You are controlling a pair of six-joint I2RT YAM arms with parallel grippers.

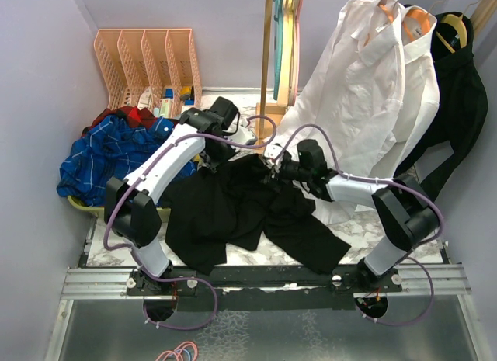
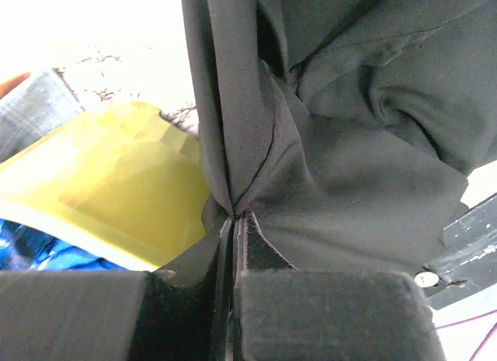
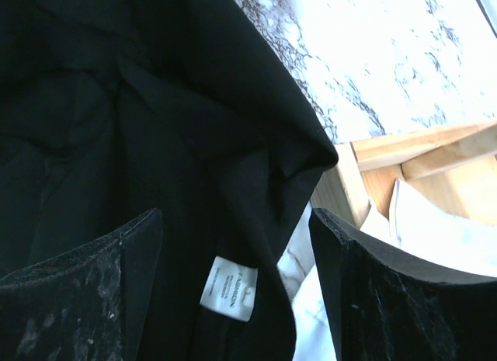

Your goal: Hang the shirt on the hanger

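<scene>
Shirt (image 2: 334, 151) pinched in closed left tool (image 2: 234, 219); right tool (image 3: 233, 221) wide open, holding nothing.

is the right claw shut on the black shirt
No, the right claw stands wide open, the white label of the shirt in the gap.

The shirt (image 1: 233, 213) is spread on the middle of the table (image 1: 105, 252). At nine o'clock from it, the plaid garment (image 1: 109, 155) is heaped in a tub (image 1: 81, 207). Behind that, at eleven o'clock, a file rack (image 1: 147, 62) is stood against the wall. At twelve o'clock the hanger (image 1: 298, 43) is hung among others, and at two o'clock a dress shirt (image 1: 365, 89) is hung, with another garment (image 1: 458, 97) at its three o'clock
</scene>
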